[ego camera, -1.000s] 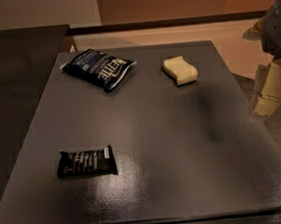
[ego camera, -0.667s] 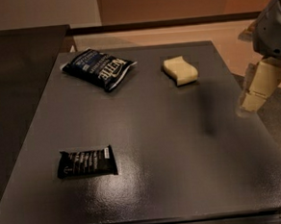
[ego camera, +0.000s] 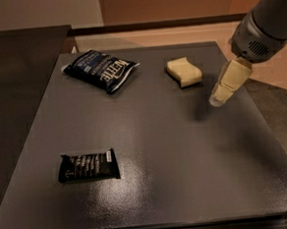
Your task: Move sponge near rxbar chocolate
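The pale yellow sponge lies on the dark table at the back right. The black rxbar chocolate lies flat at the front left, far from the sponge. My gripper hangs over the table's right side, just right of and in front of the sponge, apart from it, with its beige fingers pointing down and left. It holds nothing.
A dark blue chip bag with white lettering lies at the back left. The table's right edge runs just beyond the gripper; a tan floor lies past it. A dark counter stands to the left.
The gripper has moved left, from beyond the table's right edge to over the table, closer to the sponge. The sponge, bar and bag have not moved.
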### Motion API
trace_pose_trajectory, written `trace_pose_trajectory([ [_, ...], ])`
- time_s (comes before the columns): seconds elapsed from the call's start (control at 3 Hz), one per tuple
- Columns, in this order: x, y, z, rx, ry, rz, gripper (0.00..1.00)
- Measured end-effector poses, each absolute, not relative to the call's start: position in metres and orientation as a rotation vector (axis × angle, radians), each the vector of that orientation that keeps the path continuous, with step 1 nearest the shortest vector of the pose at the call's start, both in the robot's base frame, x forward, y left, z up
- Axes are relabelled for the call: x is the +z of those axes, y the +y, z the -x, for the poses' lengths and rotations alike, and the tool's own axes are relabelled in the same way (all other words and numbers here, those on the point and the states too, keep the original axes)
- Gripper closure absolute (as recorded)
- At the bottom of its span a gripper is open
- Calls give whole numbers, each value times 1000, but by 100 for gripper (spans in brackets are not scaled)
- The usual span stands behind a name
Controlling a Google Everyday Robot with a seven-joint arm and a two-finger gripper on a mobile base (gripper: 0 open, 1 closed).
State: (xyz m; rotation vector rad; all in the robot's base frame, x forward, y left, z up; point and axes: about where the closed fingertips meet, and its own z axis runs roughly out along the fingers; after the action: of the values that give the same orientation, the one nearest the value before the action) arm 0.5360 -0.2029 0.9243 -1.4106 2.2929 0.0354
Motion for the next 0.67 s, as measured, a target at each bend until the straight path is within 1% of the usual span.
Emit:
trace_pose_trajectory([
  [0.67, 880, -189, -599, 156, 2288, 1285, 0],
])
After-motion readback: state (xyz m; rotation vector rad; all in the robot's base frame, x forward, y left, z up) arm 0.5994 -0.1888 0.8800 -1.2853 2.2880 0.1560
